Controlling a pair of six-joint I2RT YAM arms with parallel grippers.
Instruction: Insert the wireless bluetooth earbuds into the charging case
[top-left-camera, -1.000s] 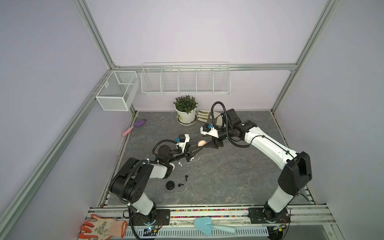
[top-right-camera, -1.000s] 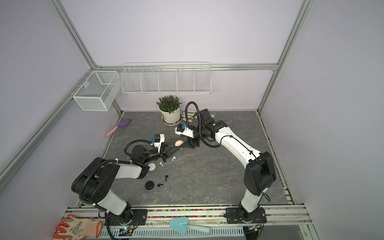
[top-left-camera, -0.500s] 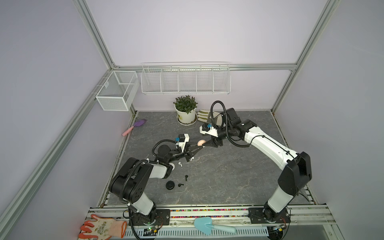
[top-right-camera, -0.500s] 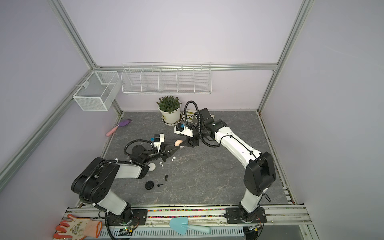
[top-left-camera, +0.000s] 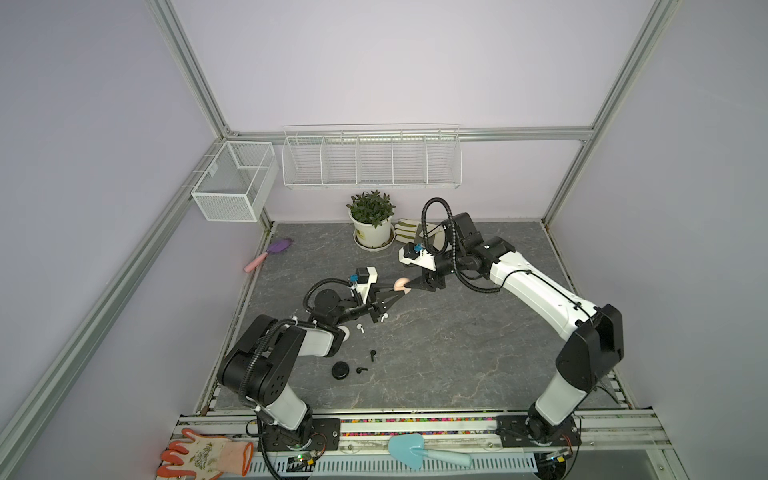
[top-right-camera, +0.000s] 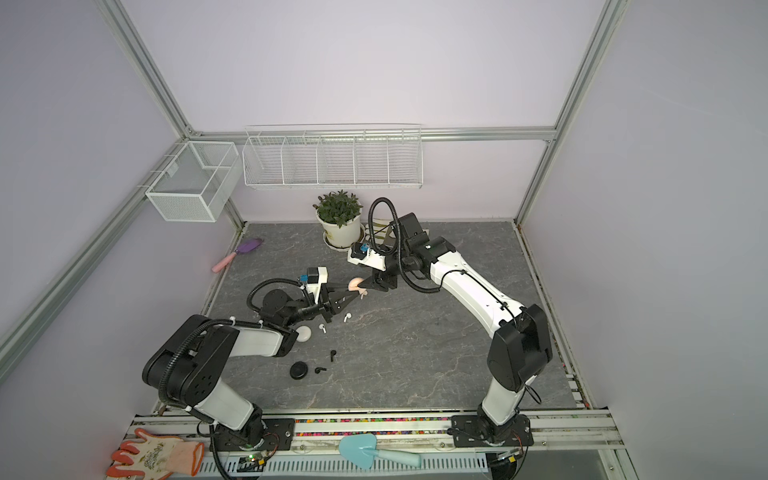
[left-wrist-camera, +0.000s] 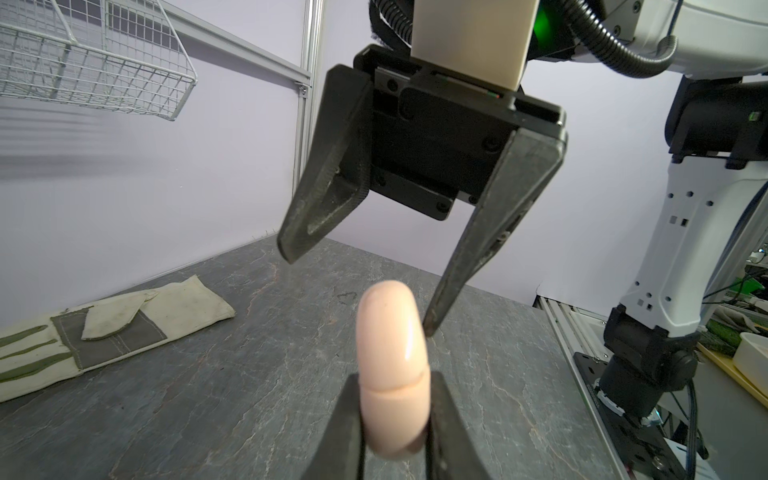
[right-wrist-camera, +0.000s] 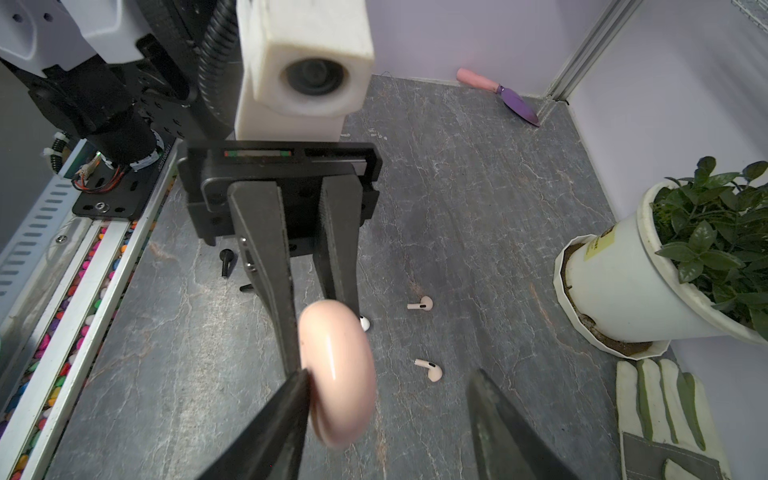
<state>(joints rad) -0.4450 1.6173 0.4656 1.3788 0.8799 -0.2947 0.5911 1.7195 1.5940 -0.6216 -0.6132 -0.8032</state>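
While the left pincer (left-wrist-camera: 394, 380) grips the pale pink, round, glossy plastic charging case (right-wrist-camera: 338, 374) by its two flat faces, clear of the grey stone-patterned counter (top-left-camera: 457, 353), the right pincer (left-wrist-camera: 359, 294) faces it with jaws spread and nothing in them. In both top views the case sits at about 9 o'clock from the right pincer, and the left arm reaches in from about 8 o'clock. The disc stands on edge with its rim towards the right pincer, and its closing seam runs across the rim between the left fingertips — the lid looks shut. The case is not centred in the right pincer's gap: one finger (right-wrist-camera: 286, 415) lies at the rim, whether touching I cannot tell, and the other stands well apart. The right arm is the free one, so opening the lid likely falls to it. The small, pale, stemmed plastic earbuds (right-wrist-camera: 430, 370) lie loose on the counter, around 6 to 7 o'clock of the case — none yet seated.
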